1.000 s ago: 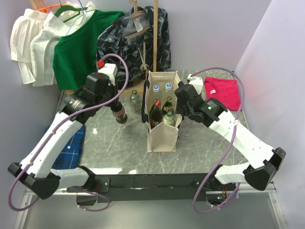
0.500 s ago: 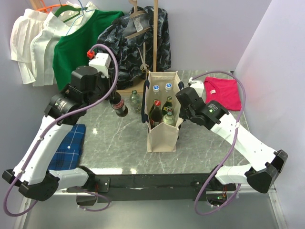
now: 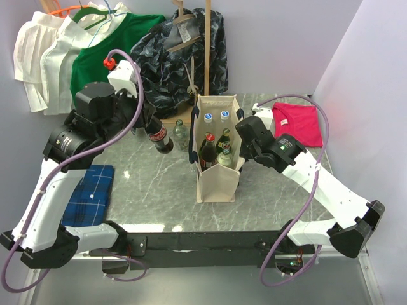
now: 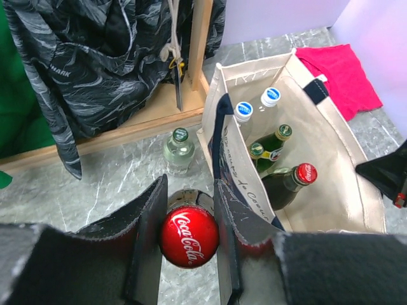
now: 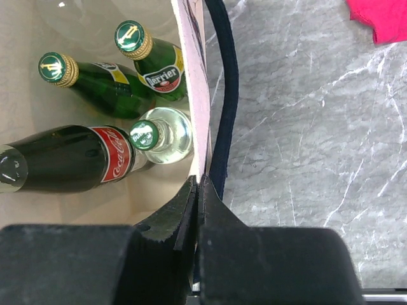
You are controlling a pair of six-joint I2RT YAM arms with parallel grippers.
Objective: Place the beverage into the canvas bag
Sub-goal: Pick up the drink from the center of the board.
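Note:
My left gripper [image 3: 150, 124] [image 4: 189, 190] is shut on the neck of a dark cola bottle [image 3: 160, 139] with a red cap [image 4: 189, 236]. The bottle hangs tilted above the table, left of the canvas bag [image 3: 216, 185]. The cream bag [image 4: 334, 171] stands upright with its mouth open and holds several bottles [image 3: 212, 141] [image 5: 95, 82]. My right gripper [image 3: 241, 137] [image 5: 198, 185] is shut on the rim of the bag's right wall [image 5: 191, 70], beside a navy handle [image 5: 224, 95].
A clear green-capped bottle [image 3: 181, 134] [image 4: 178, 150] stands on the table between the held bottle and the bag. A wooden stand [image 3: 206, 51] and hanging garments [image 3: 105, 67] fill the back. A pink cloth [image 3: 297, 124] lies right, a blue plaid cloth [image 3: 92, 194] left.
My left arm has lifted the cola bottle up. My right gripper has closed on the bag's right rim.

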